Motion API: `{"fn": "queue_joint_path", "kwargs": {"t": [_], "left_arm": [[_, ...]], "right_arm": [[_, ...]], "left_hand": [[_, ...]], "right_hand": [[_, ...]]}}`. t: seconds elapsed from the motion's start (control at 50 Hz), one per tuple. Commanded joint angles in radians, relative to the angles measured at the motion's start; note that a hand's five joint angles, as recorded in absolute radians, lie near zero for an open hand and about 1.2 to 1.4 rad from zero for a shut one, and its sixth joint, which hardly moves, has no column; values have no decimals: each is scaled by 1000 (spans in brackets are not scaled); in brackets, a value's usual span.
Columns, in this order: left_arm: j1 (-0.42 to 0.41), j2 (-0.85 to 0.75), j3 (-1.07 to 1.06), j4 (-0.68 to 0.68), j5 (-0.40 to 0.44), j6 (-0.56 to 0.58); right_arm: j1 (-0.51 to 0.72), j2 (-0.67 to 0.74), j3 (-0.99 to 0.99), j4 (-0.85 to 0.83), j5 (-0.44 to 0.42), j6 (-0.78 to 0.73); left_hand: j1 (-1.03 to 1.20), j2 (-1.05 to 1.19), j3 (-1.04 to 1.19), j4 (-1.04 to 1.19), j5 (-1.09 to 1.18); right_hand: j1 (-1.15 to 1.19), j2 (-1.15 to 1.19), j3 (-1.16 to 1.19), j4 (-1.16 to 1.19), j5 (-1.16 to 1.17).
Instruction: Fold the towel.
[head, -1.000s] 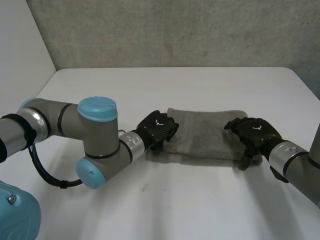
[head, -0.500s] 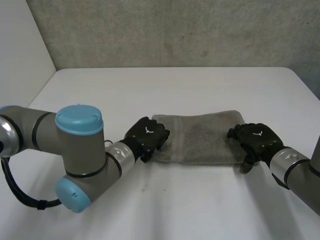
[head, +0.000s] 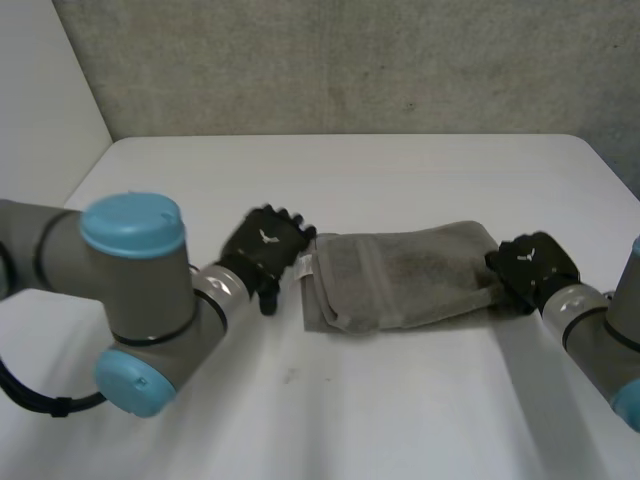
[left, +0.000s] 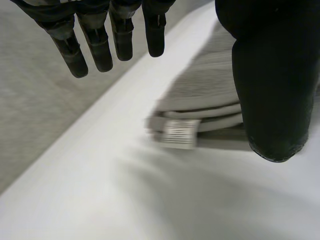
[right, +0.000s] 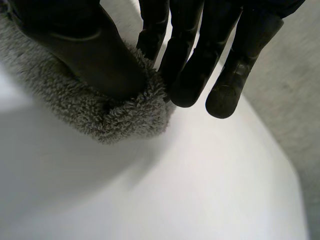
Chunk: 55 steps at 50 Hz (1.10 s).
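Observation:
A grey towel (head: 405, 276) lies folded into a narrow strip across the middle of the white table (head: 400, 410), its left end bunched in layers. My left hand (head: 264, 246) is just off that left end, open and holding nothing. In the left wrist view its fingers (left: 100, 45) hang straight above the table, and the towel's stacked edges (left: 210, 95) with a white label (left: 179, 134) lie beside the thumb. My right hand (head: 535, 264) is at the towel's right end. There the thumb (right: 90, 50) and fingers (right: 187, 65) pinch the towel's fluffy edge (right: 127, 114).
A grey wall (head: 350, 60) stands behind the table's far edge. The left arm's light-blue-capped joint (head: 135, 225) hangs over the table's near left part. Bare tabletop lies in front of and behind the towel.
My left hand has opened, let go of the towel's left end and drawn back to the left. My right hand has closed on the right end and shifted right. The towel now lies askew.

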Motion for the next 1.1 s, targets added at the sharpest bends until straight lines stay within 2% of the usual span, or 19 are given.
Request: {"fn": "queue_joint_path", "kwargs": {"t": [0.02,0.06,0.12,0.22,0.32,0.42,0.46,0.48,0.5,0.52,0.56,0.58,0.62,0.68,0.72,0.78,0.86,0.96,1.1], "left_arm": [[64,94,-24,-8,-20,-5],[79,114,-35,-8,-19,-5],[85,121,-35,-8,-20,-7],[105,143,-50,-9,-25,-16],[108,157,-78,-8,-19,-57],[111,164,-84,-3,-17,-106],[113,164,-79,1,-17,-122],[113,164,-70,3,-16,-134],[113,166,-61,3,-17,-148],[113,166,-61,3,-17,-148],[110,160,-26,3,-19,-189],[110,160,-26,3,-19,-189],[99,148,19,1,-19,-252],[96,144,40,1,-19,-292],[82,126,83,1,-19,-364],[41,97,141,0,-22,-422],[7,54,197,-3,-20,-461],[-95,-58,304,-9,-20,-490],[-163,-211,410,-15,-20,-484]], "right_arm": [[134,-8,-139,8,31,-58],[266,9,-226,2,49,-123],[329,28,-265,-1,49,-170],[547,185,-373,16,41,-350],[634,284,-361,16,40,-455],[636,250,-317,-3,20,-444],[635,216,-300,-13,5,-417],[624,183,-282,-30,-6,-365],[600,146,-260,-53,-6,-292],[599,146,-260,-53,-6,-291],[528,60,-232,-79,6,-91],[527,60,-232,-79,6,-90],[469,-39,-213,-61,23,127],[437,-70,-208,-39,37,235],[342,-99,-208,46,55,417],[242,-106,-222,144,49,545],[165,-104,-243,237,29,625],[43,-95,-260,312,-89,702],[1,-71,-281,313,-181,742]], "left_hand": [[4,8,8,6,11],[-13,-9,-10,-11,-6],[-13,-9,-10,-11,-6],[-19,-15,-16,-17,-12],[-25,-21,-21,-23,-18],[-25,-21,-21,-23,-18],[-25,-21,-21,-23,-18],[-19,-15,-16,-17,-12],[-16,-12,-13,-14,-9],[-16,-12,-13,-14,-9],[-5,-1,-1,-3,2],[-5,0,-1,-3,2],[-5,0,-1,-3,2],[-5,0,-1,-3,2],[-5,0,-1,-3,2],[-5,0,-1,-3,2],[-5,0,-1,-3,2],[-5,0,-1,-3,2],[-5,0,-1,-3,2]], "right_hand": [[84,84,71,56,60],[84,84,71,56,60],[84,84,71,56,60],[84,84,71,56,60],[84,84,71,56,60],[84,84,71,56,60],[-67,-68,-81,-95,-92],[-687,-687,-700,-714,-711],[-1138,-1138,-1151,-1165,-1162],[-1138,-1138,-1151,-1165,-1162],[-1138,-1138,-1151,-1165,-1162],[-1138,-1138,-1151,-1165,-1162],[-1138,-1138,-1151,-1165,-1162],[-1138,-1138,-1151,-1165,-1162],[-1138,-1138,-1151,-1165,-1162],[-1138,-1138,-1151,-1165,-1162],[-1138,-1138,-1151,-1165,-1162],[-1138,-1138,-1151,-1165,-1162],[-1138,-1138,-1151,-1165,-1162]]}}
